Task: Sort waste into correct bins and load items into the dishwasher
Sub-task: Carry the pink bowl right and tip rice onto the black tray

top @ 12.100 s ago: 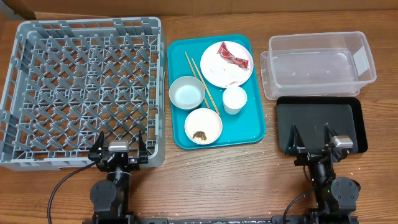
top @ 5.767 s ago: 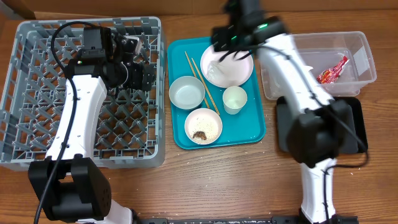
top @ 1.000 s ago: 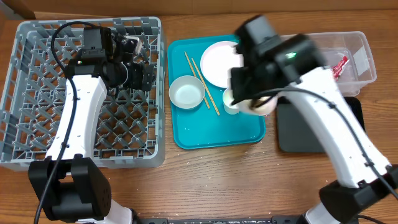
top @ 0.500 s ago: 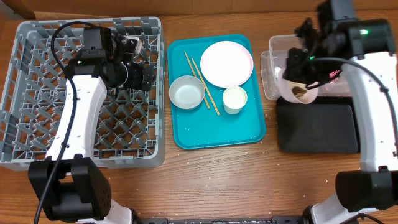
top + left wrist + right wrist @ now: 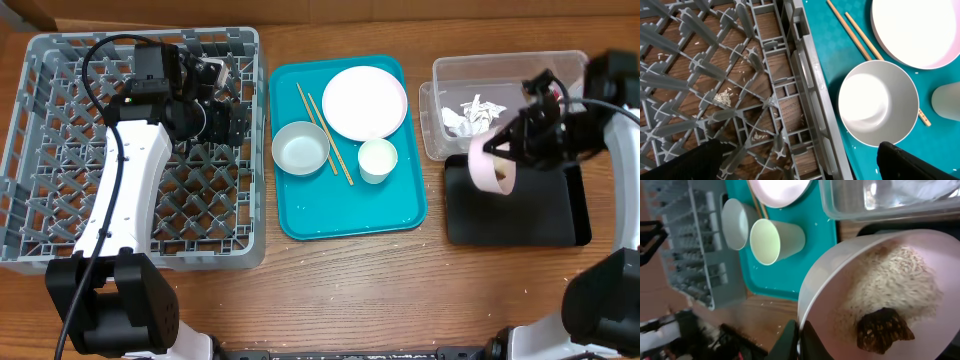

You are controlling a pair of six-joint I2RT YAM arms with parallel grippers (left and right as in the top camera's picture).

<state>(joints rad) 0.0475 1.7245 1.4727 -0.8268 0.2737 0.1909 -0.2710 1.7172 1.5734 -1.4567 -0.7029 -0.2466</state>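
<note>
My right gripper (image 5: 508,152) is shut on the rim of a small white bowl (image 5: 491,168), tipped on its side above the left end of the black tray (image 5: 520,215). Its fingertips (image 5: 790,341) pinch the bowl (image 5: 840,295), with rice (image 5: 890,280) and a brown lump (image 5: 884,330) clinging inside. White tissue (image 5: 473,110) lies in the clear tub (image 5: 580,105). My left gripper (image 5: 228,115) hangs open over the right side of the grey dish rack (image 5: 60,150). The plate (image 5: 364,103), second bowl (image 5: 300,148), cup (image 5: 377,160) and chopsticks (image 5: 322,130) rest on the teal tray (image 5: 345,215).
Loose rice grains (image 5: 722,98) lie on the wood under the rack's lattice (image 5: 715,60). In the left wrist view the rack wall (image 5: 810,95) runs between my open fingers (image 5: 685,162), with the bowl (image 5: 877,110) just beyond it. Bare wooden table (image 5: 350,290) stretches along the front.
My right arm has carried the bowl rightward off the teal tray, past the clear tub's edge, over the black tray, tipping it further. The left arm has moved further over the rack.
</note>
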